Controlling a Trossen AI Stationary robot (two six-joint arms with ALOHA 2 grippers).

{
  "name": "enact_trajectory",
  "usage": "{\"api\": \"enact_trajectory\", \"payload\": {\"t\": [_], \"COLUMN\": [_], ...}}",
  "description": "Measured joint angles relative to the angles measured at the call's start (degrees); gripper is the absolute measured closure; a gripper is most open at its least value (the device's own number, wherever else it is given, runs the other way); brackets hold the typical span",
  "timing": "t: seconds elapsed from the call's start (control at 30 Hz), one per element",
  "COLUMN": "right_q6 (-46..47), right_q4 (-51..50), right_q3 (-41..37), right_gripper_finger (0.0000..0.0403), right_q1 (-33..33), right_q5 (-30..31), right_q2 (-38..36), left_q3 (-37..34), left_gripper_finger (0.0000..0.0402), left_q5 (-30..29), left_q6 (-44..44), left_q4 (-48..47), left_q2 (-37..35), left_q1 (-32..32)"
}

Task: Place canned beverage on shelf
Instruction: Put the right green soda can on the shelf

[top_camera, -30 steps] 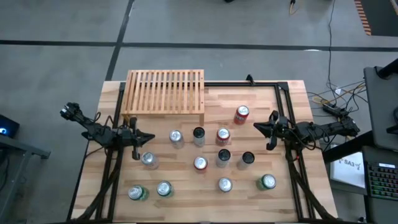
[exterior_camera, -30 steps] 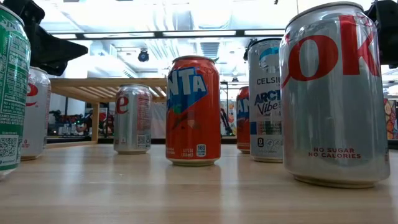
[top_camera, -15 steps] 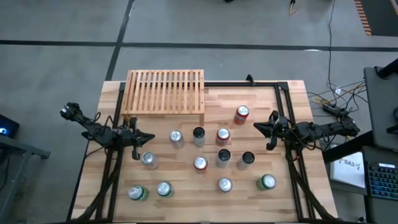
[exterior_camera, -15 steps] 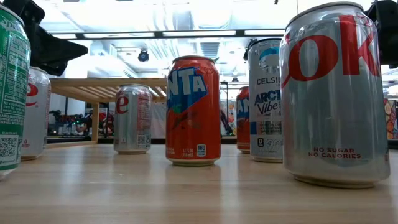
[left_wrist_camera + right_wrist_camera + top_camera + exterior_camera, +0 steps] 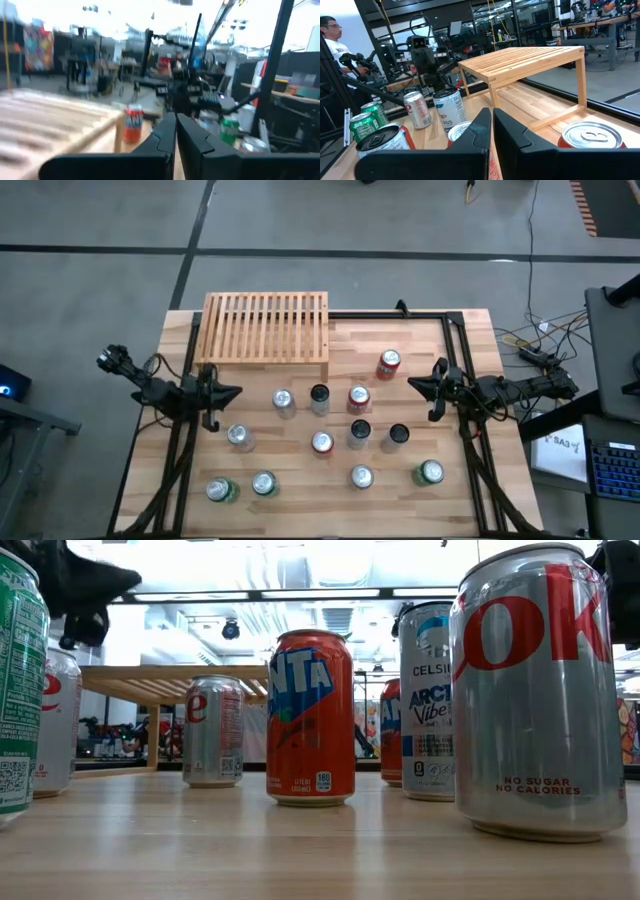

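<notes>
With the table read as a dial and 12 o'clock at the far edge, start nearest, from 7 to 5 o'clock: green can (image 5: 222, 491), second green can (image 5: 264, 483), plain-topped can (image 5: 362, 476) and third green can (image 5: 430, 472), all upright and well apart. Low hazard here, apart from a long carry over every other can. Toward centre: red-topped can (image 5: 322, 442), pale can (image 5: 359, 430) and black can (image 5: 398, 434) standing close together. Expect a toppled neighbour on any wide-jawed descent here, so approach from the outer side. At 9 o'clock: left gripper (image 5: 232, 391), clenched on nothing, above can height. Spread the fingers before descending, or risk pushing a can over instead of straddling it. At 3 o'clock: right gripper (image 5: 415, 384), likewise clenched and empty, with red can (image 5: 388, 363) near at 1 o'clock. Farthest, at 11 o'clock: shelf (image 5: 265, 327), slatted top bare, no can placed yet. Hazards at delivery:
- Striking the shelf's front edge or leg on a low carry.
- Tilting the can by releasing too high over the slats.
- Setting it too close to an edge.
- Sending both arms in together.
</notes>
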Motion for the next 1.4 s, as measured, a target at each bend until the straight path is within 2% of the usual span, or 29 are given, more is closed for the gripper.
{"api": "enact_trajectory", "payload": {"t": [0.1, 0.33, 0.47, 0.63, 0.83, 0.93, 1.1, 1.3, 1.4], "right_q6": [0.0, 0.4, 7.0, 4.3, 3.9, 5.0, 4.7, 0.5, 0.0], "right_q4": [0.0, 2.2, 10.4, 22.6, 24.4, 23.9, 23.8, 22.8, 18.6], "right_q3": [0.0, 0.0, 0.0, 0.0, 0.0, 0.3, 4.3, 12.8, 18.4], "right_gripper_finger": [0.0394, 0.0394, 0.0394, 0.0394, 0.0394, 0.0394, 0.0394, 0.0394, 0.0394], "right_q1": [0.0, 0.0, -0.1, -0.1, -0.1, -0.1, -0.1, -0.1, -0.1], "right_q5": [0.0, 0.0, 0.3, -0.1, -0.7, -3.6, -5.0, -5.0, -5.0], "right_q2": [0.0, -0.1, 0.0, 0.4, 1.5, 2.3, 7.0, 17.7, 22.6], "left_q3": [0.0, 0.0, 0.0, 0.0, 0.0, 0.0, 0.0, 0.0, 0.0], "left_gripper_finger": [0.0401, 0.0401, 0.0401, 0.0401, 0.0401, 0.0401, 0.0401, 0.0401, 0.0401], "left_q5": [0.0, 0.0, 0.0, 0.0, 0.0, 0.3, 6.7, 10.3, 10.8], "left_q6": [4.1, 5.4, 7.2, 9.8, 12.0, 10.4, 7.6, 7.4, 6.9], "left_q4": [5.6, 14.0, 15.1, 17.2, 19.4, 19.6, 20.9, 28.6, 30.2], "left_q2": [0.0, 0.0, 0.0, 0.0, 0.0, 0.1, 0.6, 3.4, 5.5], "left_q1": [0.0, 0.0, 0.0, 0.1, 0.1, 0.1, 0.1, 0.1, 0.1]}}
